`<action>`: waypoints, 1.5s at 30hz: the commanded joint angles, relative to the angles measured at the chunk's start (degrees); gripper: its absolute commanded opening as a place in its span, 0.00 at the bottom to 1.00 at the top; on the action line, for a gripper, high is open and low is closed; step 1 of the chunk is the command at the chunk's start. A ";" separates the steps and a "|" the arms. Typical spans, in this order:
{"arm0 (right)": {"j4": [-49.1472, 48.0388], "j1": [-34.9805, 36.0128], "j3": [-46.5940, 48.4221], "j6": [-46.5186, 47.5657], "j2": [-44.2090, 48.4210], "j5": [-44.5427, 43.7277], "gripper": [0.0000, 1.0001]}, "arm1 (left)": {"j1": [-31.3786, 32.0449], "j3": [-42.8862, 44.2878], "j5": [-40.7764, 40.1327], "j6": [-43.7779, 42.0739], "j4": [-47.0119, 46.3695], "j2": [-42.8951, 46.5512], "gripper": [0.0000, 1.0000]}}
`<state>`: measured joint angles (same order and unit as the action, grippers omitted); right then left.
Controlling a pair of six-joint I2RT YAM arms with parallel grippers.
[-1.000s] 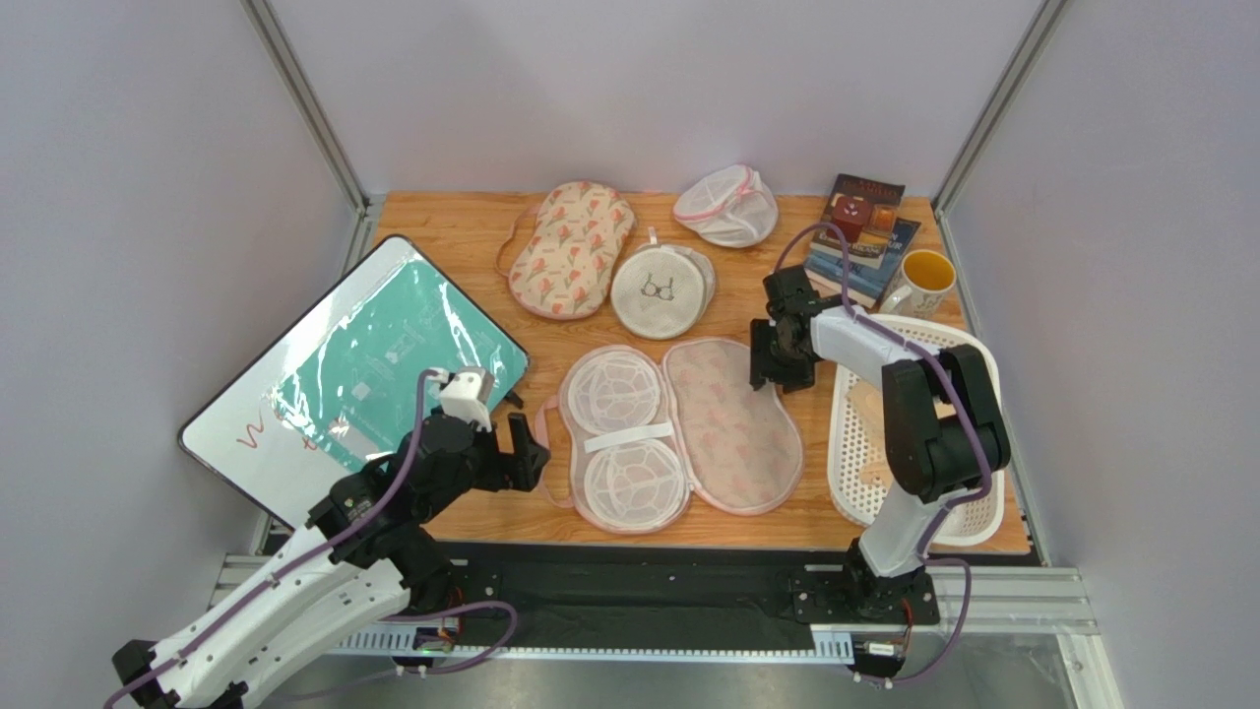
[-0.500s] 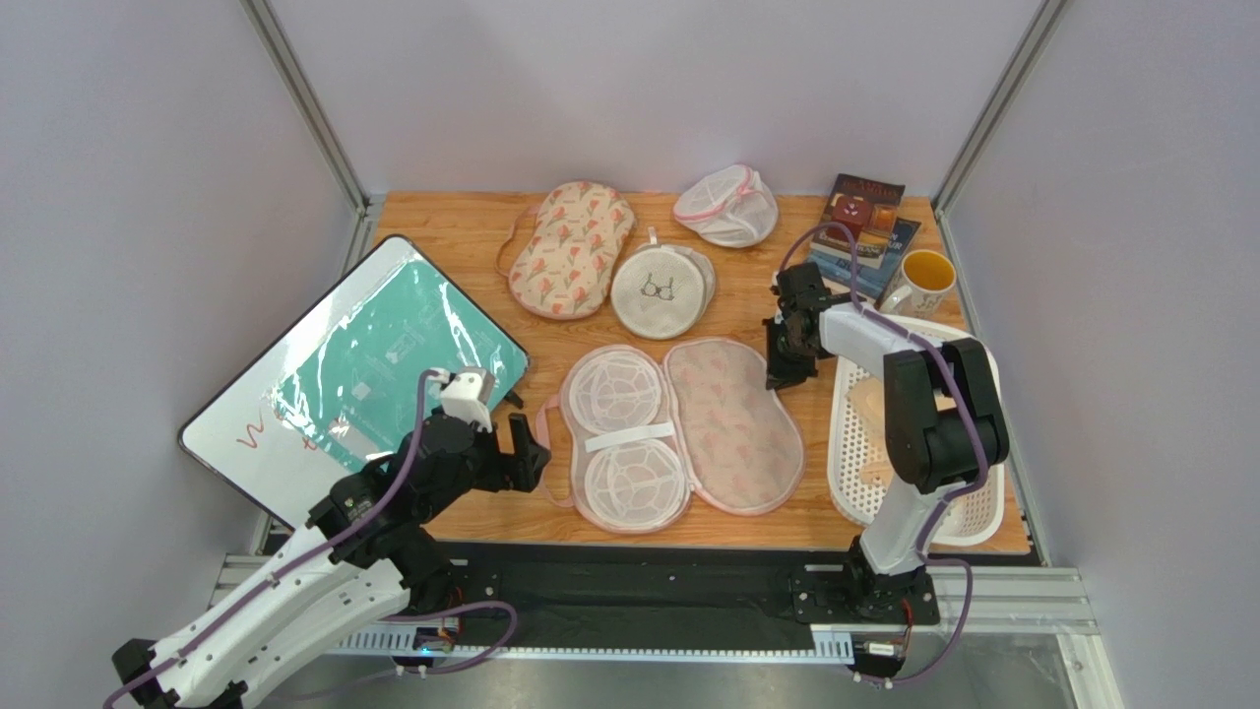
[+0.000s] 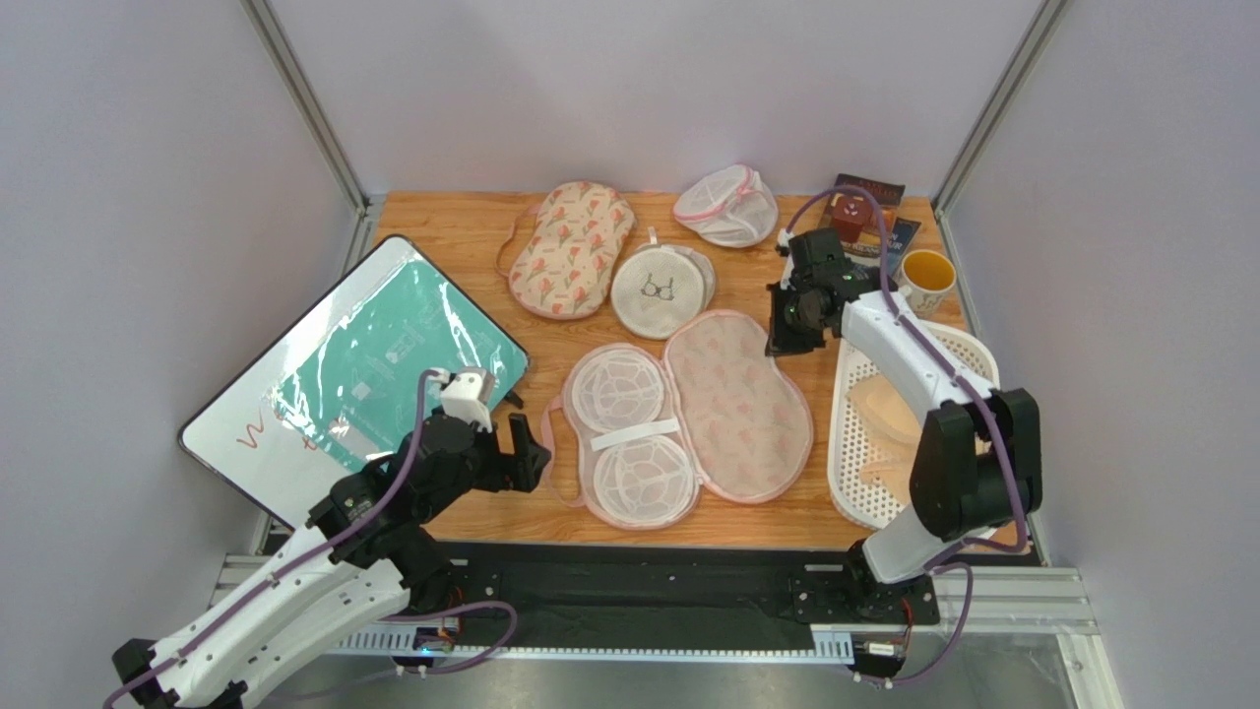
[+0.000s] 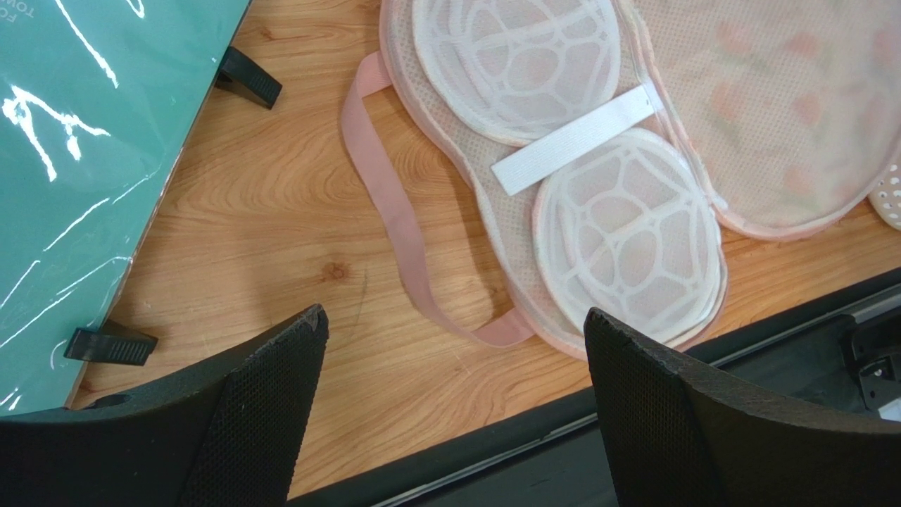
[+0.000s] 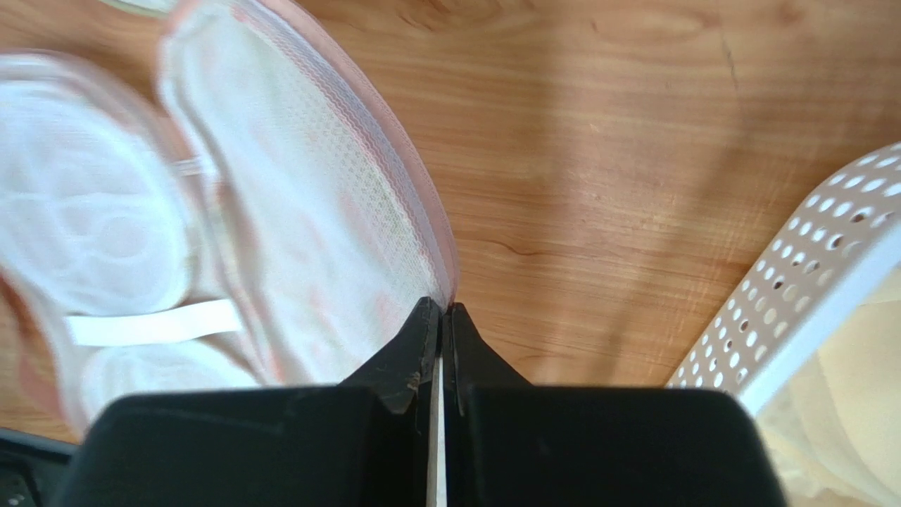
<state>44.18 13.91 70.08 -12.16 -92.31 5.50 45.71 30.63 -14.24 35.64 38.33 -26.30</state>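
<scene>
- Both fingers of right gripper (image 5: 442, 319) pinch bag (image 5: 317, 211) rim, just beside basket (image 5: 814, 285).
- Left gripper (image 4: 453, 322) spread wide over strap (image 4: 407, 248), by desk's near edge.

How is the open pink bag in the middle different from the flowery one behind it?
The middle bag lies spread open, showing white mesh cups; the back bag is shut, showing only its flowery outside. The right end effector pinches the middle bag's edge; no end effector touches the back bag. Both are peanut-shaped with pink trim.
</scene>
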 commanded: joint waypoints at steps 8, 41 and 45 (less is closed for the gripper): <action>12.50 11.82 16.57 -4.18 7.23 -5.40 0.00 | 0.25 -0.13 0.00 -0.75 -1.15 0.03 0.95; -2.52 40.84 15.18 -17.46 0.46 -7.43 0.90 | 0.34 -0.22 -0.26 -0.75 -1.24 1.26 0.96; -2.70 40.84 10.17 -17.46 7.31 -9.89 0.91 | 0.25 -0.05 0.00 -0.92 -1.24 1.43 0.95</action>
<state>44.07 54.83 83.31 -30.00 -93.08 -3.01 45.78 30.63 -14.11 35.64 38.30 -25.43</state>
